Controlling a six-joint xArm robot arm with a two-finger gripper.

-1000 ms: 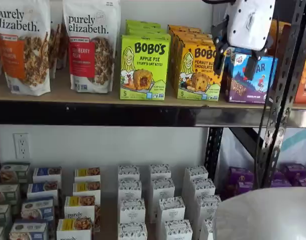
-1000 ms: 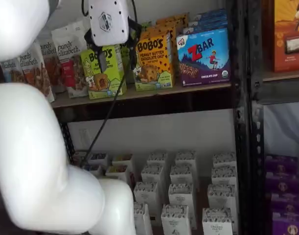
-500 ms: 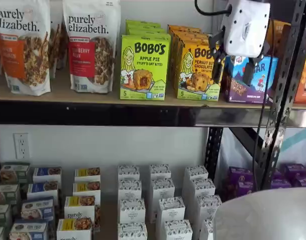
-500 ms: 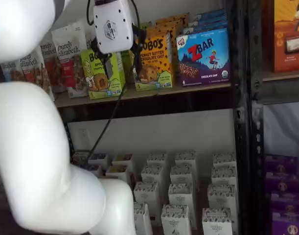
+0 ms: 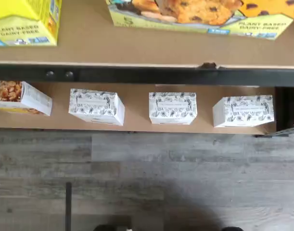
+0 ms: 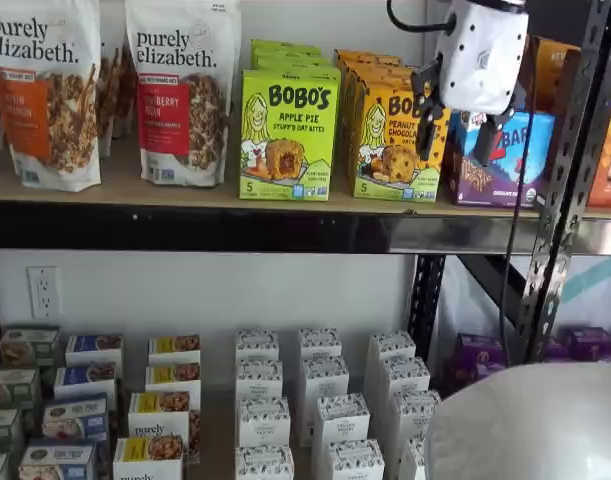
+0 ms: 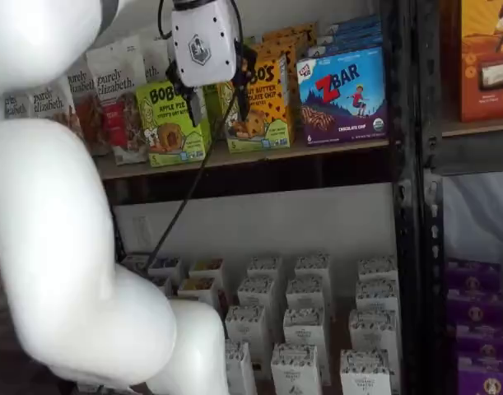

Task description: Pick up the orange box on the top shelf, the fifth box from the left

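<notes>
The orange box (image 6: 390, 140) stands upright on the top shelf (image 6: 135, 190), between a lime-green Bobo's box (image 6: 288, 133) and a blue-purple ZBar box (image 6: 505, 160). It shows in both shelf views (image 7: 263, 103), and its lower front edge shows in the wrist view (image 5: 199, 14). My gripper (image 6: 453, 140) hangs in front of the shelf at box height, open, with a plain gap between its black fingers and nothing in them. One finger (image 6: 425, 125) overlaps the orange box's right edge. In a shelf view the gripper (image 7: 216, 97) sits between the green and orange boxes.
Purely Elizabeth bags (image 6: 180, 90) stand at the shelf's left. A black front rail (image 5: 137, 74) runs under the board. Small white boxes (image 6: 320, 410) fill the lower level. A black perforated upright (image 6: 565, 180) stands right of the gripper. The white arm (image 7: 62, 247) fills one side.
The gripper has moved sideways across the shelf front, from before the ZBar box toward the orange box, and slightly down. Its fingers stay apart. No box has moved.
</notes>
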